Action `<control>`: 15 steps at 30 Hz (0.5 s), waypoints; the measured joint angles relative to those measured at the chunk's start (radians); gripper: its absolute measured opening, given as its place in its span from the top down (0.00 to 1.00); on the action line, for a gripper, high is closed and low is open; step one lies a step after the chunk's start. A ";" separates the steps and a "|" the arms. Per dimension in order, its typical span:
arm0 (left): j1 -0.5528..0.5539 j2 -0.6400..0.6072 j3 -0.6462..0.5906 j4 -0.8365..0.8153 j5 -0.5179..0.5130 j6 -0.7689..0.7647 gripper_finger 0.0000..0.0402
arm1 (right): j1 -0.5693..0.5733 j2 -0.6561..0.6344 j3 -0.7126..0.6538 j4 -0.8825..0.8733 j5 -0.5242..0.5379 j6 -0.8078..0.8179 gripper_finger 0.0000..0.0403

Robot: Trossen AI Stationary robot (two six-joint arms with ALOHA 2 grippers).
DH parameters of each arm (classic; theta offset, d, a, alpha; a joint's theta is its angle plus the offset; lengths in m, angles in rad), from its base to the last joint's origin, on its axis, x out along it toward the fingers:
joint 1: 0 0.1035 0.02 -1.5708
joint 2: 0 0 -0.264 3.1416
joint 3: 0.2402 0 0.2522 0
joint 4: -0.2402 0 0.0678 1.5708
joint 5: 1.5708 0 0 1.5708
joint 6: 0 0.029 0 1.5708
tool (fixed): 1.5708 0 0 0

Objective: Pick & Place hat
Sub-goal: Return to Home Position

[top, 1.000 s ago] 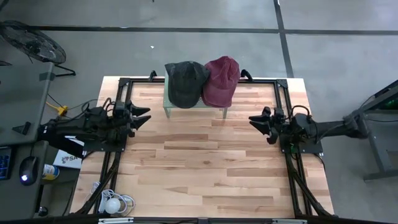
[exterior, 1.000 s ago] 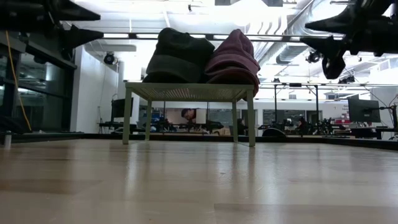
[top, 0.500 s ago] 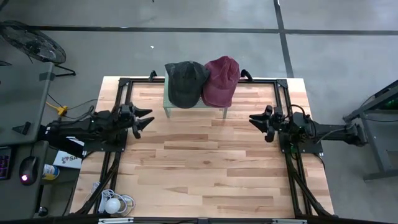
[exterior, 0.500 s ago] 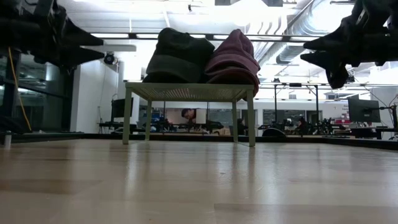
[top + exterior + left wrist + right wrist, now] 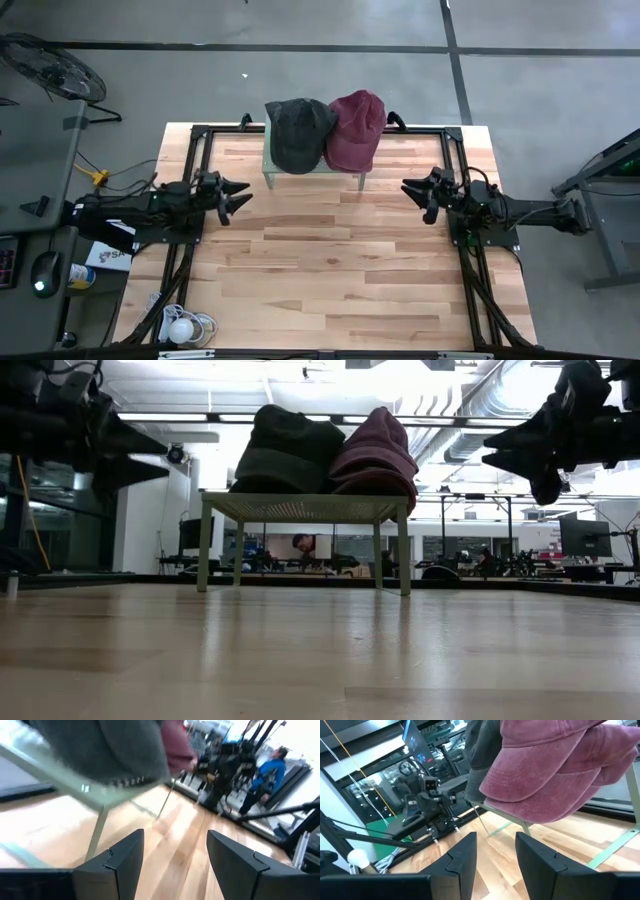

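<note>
A light wooden plank tabletop [image 5: 330, 280], edged by a black metal frame [image 5: 196, 150], fills the middle of the high view, with grey floor around it. Two dark robot arms reach in over it from opposite sides: the left arm [image 5: 130, 205] from the left edge and the right arm [image 5: 520, 210] from the right edge. Both are held level above the wood and point inward.

At the centre of the far edge of the tabletop stands a small pale green metal shelf [image 5: 305, 506] on thin legs. Two heaps of headwear rest on top of it, touching one another. A black fabric cap [image 5: 298, 133] sits on the side nearer the left arm, and what lies under it cannot be made out. A heap of faded red fabric caps [image 5: 355, 130] sits on the side nearer the right arm, and in the right wrist view its folds overhang the shelf's edge. Nothing lies on the bare wood in front of the shelf.

The left hand [image 5: 246, 191] hangs in the air just short of the shelf's left end, its two fingers spread apart and empty. The right hand [image 5: 412, 196] hangs off the shelf's right end, near but apart from it, fingers likewise parted with nothing between them. In the low view both hands sit at about the height of the caps.

Beyond the tabletop, the left wrist view shows a person in a blue top [image 5: 262, 775] standing in the room.
</note>
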 joint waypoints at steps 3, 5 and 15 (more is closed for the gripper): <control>0.000 0.000 0.002 -0.034 0.003 -0.021 0.47 | 0.000 0.000 0.000 0.000 -0.002 0.012 0.68; 0.000 0.000 0.004 -0.048 0.003 -0.023 0.47 | 0.000 0.000 0.000 0.000 -0.002 0.011 0.68; 0.000 0.000 0.004 -0.058 0.003 -0.023 0.47 | 0.000 0.000 0.000 0.000 -0.003 0.009 0.68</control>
